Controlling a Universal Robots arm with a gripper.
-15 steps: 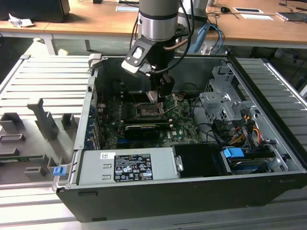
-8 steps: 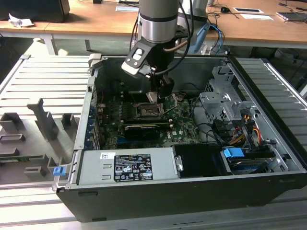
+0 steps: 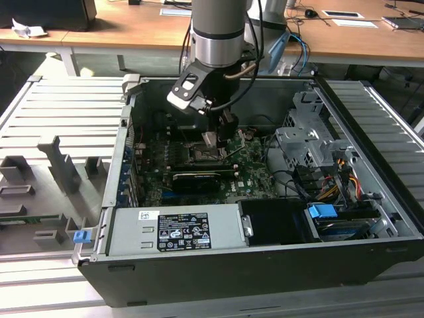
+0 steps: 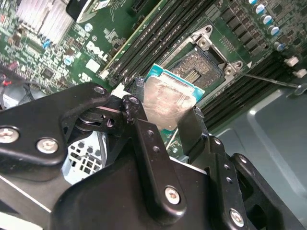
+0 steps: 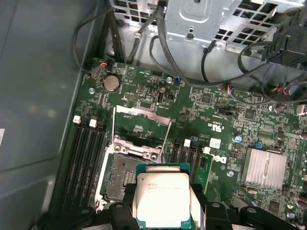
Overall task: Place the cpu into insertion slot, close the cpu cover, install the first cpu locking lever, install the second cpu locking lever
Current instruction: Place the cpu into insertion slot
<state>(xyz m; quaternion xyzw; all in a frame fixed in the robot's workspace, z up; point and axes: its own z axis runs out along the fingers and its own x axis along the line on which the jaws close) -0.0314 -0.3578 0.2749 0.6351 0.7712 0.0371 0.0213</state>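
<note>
Exterior view overlooks case [image 3: 265, 281], both wrist views close over insertion slot [image 4: 196, 69] [image 5: 117, 175]

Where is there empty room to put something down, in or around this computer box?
Bare room: the ribbed table beyond the case's wall on the exterior view's right, and the grey box top along the case's near wall. Crowded: the green board round the insertion slot, with a heatsink and the gripper holding the cpu near it.

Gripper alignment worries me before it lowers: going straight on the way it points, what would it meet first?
Probably the open insertion slot, with the cpu in the gripper arriving first; whether it's centred over the slot is unclear.
</note>
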